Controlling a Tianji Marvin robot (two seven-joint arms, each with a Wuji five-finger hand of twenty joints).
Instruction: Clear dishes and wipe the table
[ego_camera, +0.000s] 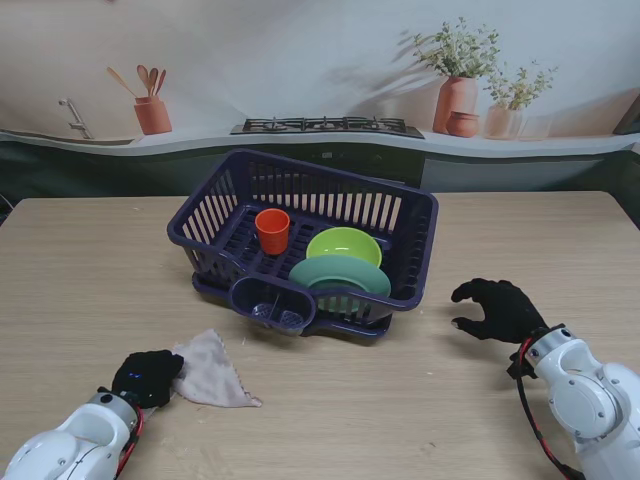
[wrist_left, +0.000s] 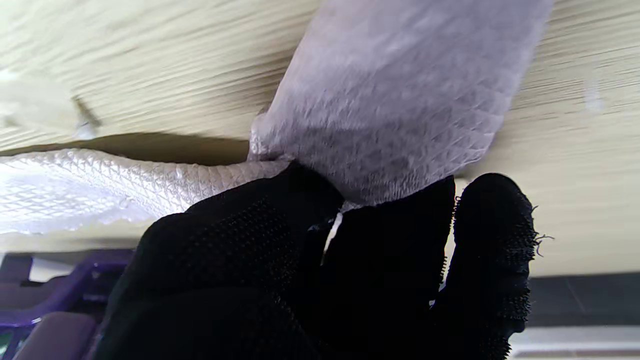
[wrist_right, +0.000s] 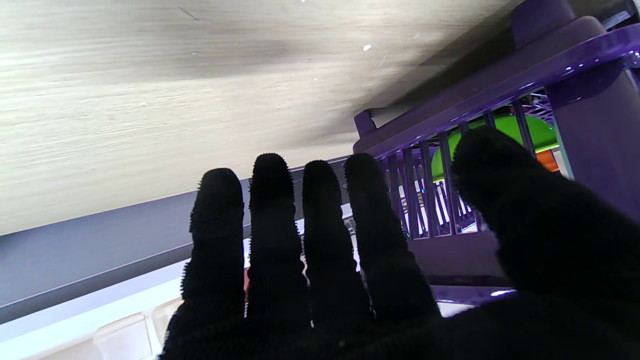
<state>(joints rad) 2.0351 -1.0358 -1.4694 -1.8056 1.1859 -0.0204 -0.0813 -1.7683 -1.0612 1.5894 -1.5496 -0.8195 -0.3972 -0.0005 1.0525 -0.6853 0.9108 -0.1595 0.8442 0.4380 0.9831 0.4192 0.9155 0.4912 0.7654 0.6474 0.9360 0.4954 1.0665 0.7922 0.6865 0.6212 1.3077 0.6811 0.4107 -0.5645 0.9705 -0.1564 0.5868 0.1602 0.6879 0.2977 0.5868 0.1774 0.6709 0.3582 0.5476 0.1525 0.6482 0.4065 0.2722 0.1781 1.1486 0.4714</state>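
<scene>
Dishes look done: orange cup (ego_camera: 272, 230), green bowl (ego_camera: 343, 245) and plate (ego_camera: 340, 274) all sit in the purple rack (ego_camera: 300, 240). So I'm on the wiping step. My left hand (ego_camera: 148, 376) is pinching the cloth (ego_camera: 212, 369) on the table (ego_camera: 80, 270), near me on the left. My right hand (ego_camera: 497, 309) hovers empty, fingers spread, beside the rack. Next I'd press down and sweep it across.

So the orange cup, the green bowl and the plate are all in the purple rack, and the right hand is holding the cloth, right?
Not quite: the left hand grips the cloth, as the stand view shows. The right hand is open and empty beside the rack. The dishes are in the rack.
</scene>
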